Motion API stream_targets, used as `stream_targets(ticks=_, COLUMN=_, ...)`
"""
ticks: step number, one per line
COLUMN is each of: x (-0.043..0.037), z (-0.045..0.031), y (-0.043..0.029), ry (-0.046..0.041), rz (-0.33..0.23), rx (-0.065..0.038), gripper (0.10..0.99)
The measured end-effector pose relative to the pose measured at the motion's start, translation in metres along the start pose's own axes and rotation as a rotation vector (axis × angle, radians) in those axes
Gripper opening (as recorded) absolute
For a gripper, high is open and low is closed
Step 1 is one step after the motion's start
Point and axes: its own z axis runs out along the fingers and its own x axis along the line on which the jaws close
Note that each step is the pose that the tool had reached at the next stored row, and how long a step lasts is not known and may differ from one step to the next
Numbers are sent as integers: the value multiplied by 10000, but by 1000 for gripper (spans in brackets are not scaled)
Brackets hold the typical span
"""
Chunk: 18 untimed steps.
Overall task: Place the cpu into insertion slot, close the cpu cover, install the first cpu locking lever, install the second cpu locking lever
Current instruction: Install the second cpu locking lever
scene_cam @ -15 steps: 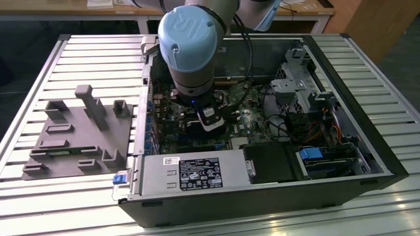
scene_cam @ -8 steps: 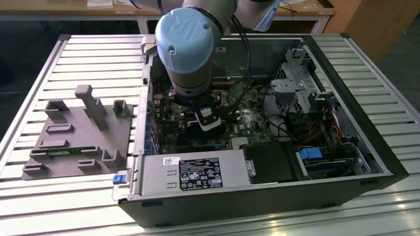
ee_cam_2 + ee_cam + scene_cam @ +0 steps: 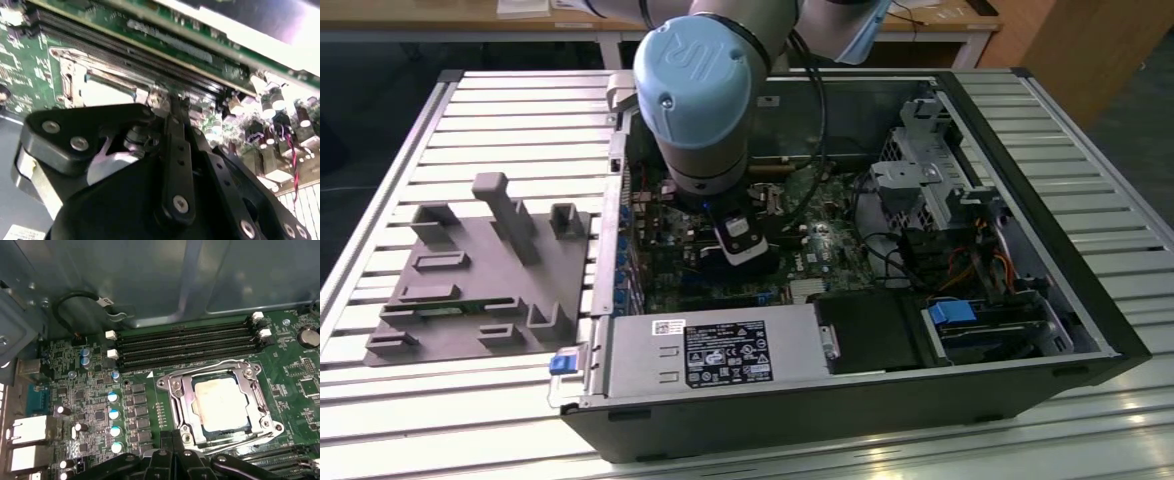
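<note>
Chip sits in its socket, centre-right of the first wrist view, cover down around it; claw closed, empty, at the socket's near edge; press the lever squarely, slowly.

In the first wrist view, the cpu is a flat silver square with a dull, smudgy top, lying at the lower right of the frame. It sits flat inside the slot. The shiny metal cover lies shut around the cpu, which shows through its square window.
</note>
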Motion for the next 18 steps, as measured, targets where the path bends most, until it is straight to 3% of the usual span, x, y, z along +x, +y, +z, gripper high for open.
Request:
stream_targets(ticks=4, x=0, z=-49, y=21, ry=-1, rz=1, rx=0, gripper=102)
stream_targets(ticks=10, x=-3, z=-192, y=84, ry=-10, rz=-4, rx=41, gripper=102)
stream_targets(ticks=13, x=-5, z=-252, y=111, ry=-36, rz=-17, rx=186, gripper=102)
stream_targets(ticks=18, x=-22, z=-302, y=135, ry=-108, rz=-42, rx=594, gripper=102)
